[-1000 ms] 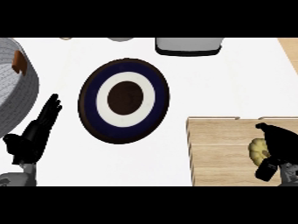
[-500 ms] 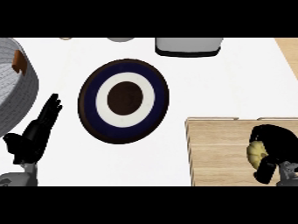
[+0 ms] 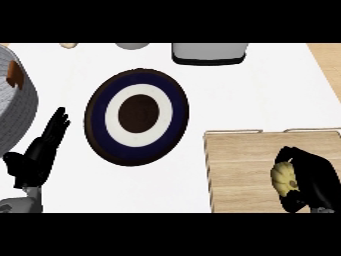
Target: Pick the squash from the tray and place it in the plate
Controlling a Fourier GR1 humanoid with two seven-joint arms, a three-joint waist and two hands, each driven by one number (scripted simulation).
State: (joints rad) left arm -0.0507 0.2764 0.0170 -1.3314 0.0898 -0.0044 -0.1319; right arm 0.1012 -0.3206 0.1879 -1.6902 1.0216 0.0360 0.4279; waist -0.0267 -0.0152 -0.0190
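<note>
A yellow ribbed squash (image 3: 284, 177) lies on the wooden tray (image 3: 243, 160) at the lower right. My right hand (image 3: 317, 177) curls round it from the right, fingers over its top and thumb below, hiding much of it. The round plate (image 3: 137, 116), dark blue with a white ring and a brown centre, sits on the white counter left of the tray. My left hand (image 3: 38, 155) rests open at the lower left, fingers straight and pointing up, beside the plate's left rim.
A large grey woven basket (image 3: 3, 100) fills the left edge. A grey and black appliance (image 3: 208, 52) stands at the back centre, with a small grey object (image 3: 132, 45) to its left. The wooden floor shows past the counter's right edge.
The view has shifted slightly, so plate and tray sit a little left of before. My right hand stays wrapped on the squash at about the same spot on the tray.
</note>
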